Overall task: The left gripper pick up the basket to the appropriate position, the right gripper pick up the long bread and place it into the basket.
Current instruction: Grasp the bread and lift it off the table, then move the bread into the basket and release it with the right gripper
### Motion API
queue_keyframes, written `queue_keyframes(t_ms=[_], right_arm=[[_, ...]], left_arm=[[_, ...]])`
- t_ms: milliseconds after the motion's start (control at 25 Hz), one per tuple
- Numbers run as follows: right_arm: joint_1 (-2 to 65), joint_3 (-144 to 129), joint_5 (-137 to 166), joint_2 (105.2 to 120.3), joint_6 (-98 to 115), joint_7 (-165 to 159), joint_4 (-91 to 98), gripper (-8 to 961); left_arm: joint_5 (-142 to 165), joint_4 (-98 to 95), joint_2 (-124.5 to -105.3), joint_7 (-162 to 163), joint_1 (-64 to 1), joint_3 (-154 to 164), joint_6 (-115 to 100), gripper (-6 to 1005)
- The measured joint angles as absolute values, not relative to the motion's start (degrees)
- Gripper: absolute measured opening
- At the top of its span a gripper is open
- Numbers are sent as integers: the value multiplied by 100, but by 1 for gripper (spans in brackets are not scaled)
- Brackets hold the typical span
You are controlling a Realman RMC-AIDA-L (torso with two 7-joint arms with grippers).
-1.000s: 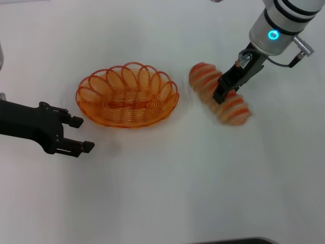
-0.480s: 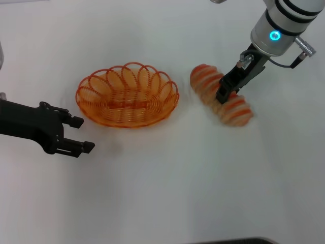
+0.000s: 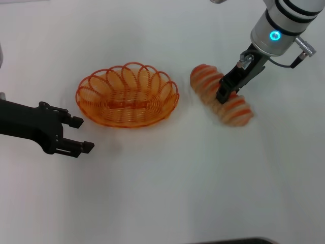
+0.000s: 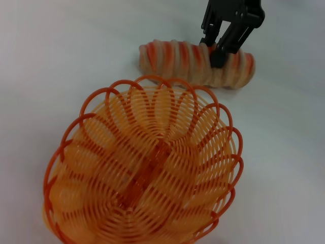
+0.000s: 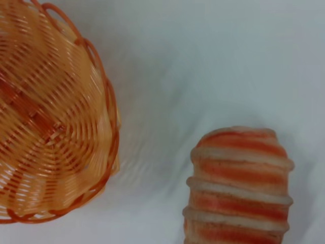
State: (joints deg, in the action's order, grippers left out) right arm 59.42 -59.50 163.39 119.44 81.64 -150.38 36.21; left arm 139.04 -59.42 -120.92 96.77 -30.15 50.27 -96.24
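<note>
You are in the bread half of the job, with nothing delivered yet: the basket [image 3: 127, 96] stands empty on the white table [image 3: 167, 183], and the long bread [image 3: 221, 95] lies just to its right, apart from the rim and not in it. The right gripper [image 3: 227, 90] is down over the middle of the loaf, its fingers straddling the ridged body; in the left wrist view the fingers [image 4: 225, 48] press against the loaf's sides, so I judge it clamped on the bread, though whether the loaf has cleared the table you cannot tell from these views. The left gripper [image 3: 81, 135] hangs low to the left front of the basket, near it but not touching, its two fingers apart with nothing between them. The basket looks set where it can receive the loaf, so what is left for you is, as I read it, the lift, the short carry leftward over the scalloped rim, and the release inside. As to writing, you will find no brand, label text or lettering legible anywhere; the only marking is a blue light ring [image 3: 274, 35] on the right arm.
</note>
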Motion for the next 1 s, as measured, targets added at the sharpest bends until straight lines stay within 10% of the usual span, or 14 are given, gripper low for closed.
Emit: queue_keyframes(t_ms=[1000], right_arm=[[5676,-5578,16453,11869,8500,-14378,4843,343]], left_arm=[[13902,-5964,-12056,9693,-3078,4959,-9622,725]])
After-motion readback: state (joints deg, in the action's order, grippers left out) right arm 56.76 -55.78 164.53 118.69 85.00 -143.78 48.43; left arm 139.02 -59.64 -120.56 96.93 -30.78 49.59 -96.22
